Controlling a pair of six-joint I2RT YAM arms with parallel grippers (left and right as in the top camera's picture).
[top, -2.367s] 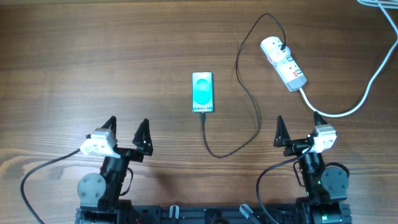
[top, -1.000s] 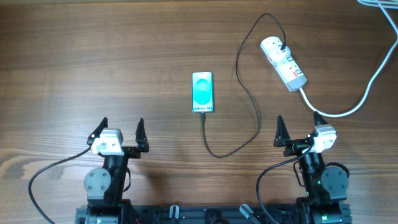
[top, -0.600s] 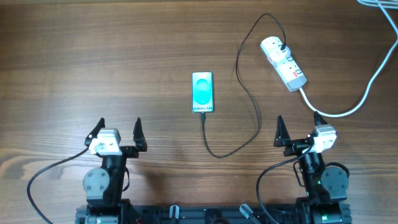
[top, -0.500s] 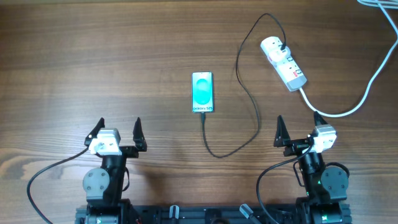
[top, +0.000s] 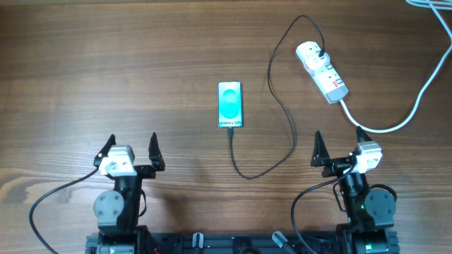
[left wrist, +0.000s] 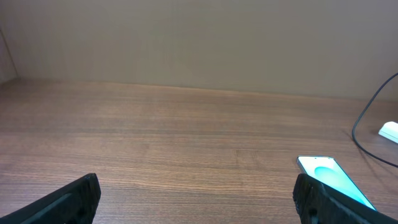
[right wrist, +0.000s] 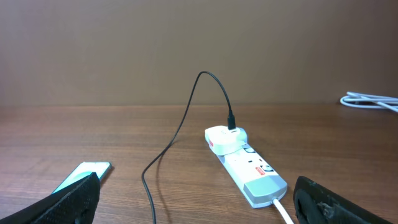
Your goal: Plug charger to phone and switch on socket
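Note:
The phone [top: 230, 104] lies flat mid-table, cyan screen up, dark lettering at its near end. It shows at the right edge of the left wrist view [left wrist: 329, 179] and lower left of the right wrist view [right wrist: 83, 173]. The charger [top: 286, 120], a thin black cable, runs from a plug in the socket [top: 322, 72] in a loop, its tip at the phone's near edge [top: 229, 132]. The socket also shows in the right wrist view [right wrist: 246, 164]. My left gripper [top: 130, 146] is open and empty, near-left of the phone. My right gripper [top: 340, 143] is open and empty, near the socket's cord.
A thick white cord [top: 417, 99] runs from the socket's near end to the far right corner, passing close to my right gripper. A coil of it lies at the far right in the right wrist view [right wrist: 370, 101]. A plain wall stands behind the table.
My left gripper has come down a little and turned to face straight ahead. The right arm, phone, cable and socket have not moved.

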